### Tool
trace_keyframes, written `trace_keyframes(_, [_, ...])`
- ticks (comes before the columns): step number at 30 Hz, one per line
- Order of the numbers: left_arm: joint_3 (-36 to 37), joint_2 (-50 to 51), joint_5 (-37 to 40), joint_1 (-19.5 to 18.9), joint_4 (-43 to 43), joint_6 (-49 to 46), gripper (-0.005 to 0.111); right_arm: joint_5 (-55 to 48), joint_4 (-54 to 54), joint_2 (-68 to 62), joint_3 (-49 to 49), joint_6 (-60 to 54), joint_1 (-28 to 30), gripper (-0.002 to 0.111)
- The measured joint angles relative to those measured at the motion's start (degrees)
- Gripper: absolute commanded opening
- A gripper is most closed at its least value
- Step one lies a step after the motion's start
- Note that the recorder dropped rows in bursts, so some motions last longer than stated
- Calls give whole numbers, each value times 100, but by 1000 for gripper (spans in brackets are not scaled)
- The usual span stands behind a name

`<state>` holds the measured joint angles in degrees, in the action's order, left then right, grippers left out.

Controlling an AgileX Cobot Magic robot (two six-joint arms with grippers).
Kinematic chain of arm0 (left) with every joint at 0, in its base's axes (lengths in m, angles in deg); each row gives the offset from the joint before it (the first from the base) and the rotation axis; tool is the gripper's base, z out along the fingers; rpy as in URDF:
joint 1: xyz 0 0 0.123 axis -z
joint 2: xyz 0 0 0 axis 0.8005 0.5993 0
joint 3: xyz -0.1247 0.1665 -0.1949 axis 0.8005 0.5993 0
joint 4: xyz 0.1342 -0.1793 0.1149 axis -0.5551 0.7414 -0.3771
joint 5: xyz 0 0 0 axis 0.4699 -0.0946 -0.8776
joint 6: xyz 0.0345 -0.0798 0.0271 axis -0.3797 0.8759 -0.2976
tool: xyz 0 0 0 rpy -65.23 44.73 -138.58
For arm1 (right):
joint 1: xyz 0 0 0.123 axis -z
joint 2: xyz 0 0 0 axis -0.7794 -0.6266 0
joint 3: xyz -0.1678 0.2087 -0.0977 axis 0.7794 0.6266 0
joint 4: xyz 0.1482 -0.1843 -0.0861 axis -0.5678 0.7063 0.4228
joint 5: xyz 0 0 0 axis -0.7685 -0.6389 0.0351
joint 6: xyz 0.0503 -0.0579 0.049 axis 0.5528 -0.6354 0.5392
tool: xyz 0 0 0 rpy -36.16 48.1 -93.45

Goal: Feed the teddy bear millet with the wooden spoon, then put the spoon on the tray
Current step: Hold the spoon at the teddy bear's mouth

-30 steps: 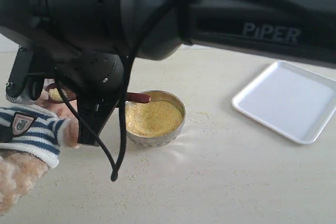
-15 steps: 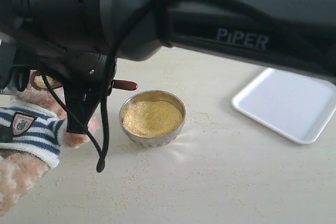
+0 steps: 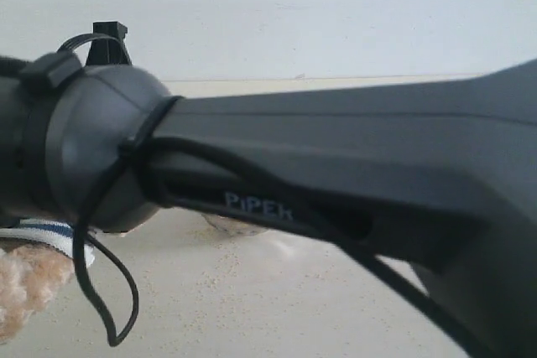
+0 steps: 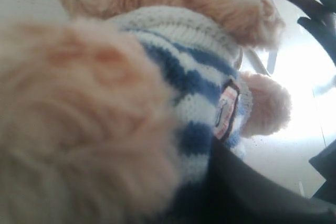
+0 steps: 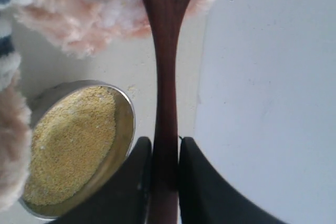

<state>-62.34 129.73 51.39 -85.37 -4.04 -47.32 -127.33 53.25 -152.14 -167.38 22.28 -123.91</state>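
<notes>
Wooden spoon (image 5: pixel 163 77) is pinched by its thin handle between the two dark fingers of the right claw (image 5: pixel 165 148), clenched tight. Its oval bowl reaches up into the pale, fluffy fur of the teddy bear (image 5: pixel 89 14). Just beside the handle sits the steel bowl (image 5: pixel 129 116), heaped with yellow millet (image 5: pixel 71 140).

From where I stand, the right arm (image 3: pixel 336 165) stretches across the middle of the exterior view. At about 8 o'clock a tan furry limb of the bear and a bit of striped cuff poke out beneath it. A sliver of the steel bowl shows under the arm just below centre, and loose grains dot the table (image 3: pixel 252 299) toward 6 o'clock.

The left claw (image 4: pixel 212 145) is pressed right up against the bear. One dark finger (image 4: pixel 252 192) lies against the navy-and-white shirt by the crest badge (image 4: pixel 227 109). It looks clenched on the bear, though the other finger is out of sight.
</notes>
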Motion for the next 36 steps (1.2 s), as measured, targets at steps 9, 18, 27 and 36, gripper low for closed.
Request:
trace_keyframes(9, [0, 0, 0, 0, 0, 0, 5, 0, 802, -38, 679, 741, -184, 0])
trace_keyframes(18, [0, 0, 0, 0, 0, 0, 5, 0, 1368, -46, 1076, 1521, -270, 0])
trace_keyframes(27, [0, 0, 0, 0, 0, 0, 5, -2, 1945, -46, 1100, 2230, -342, 0])
trace_keyframes(36, [0, 0, 0, 0, 0, 0, 5, -1, 2169, 291, 1858, 2488, -389, 0])
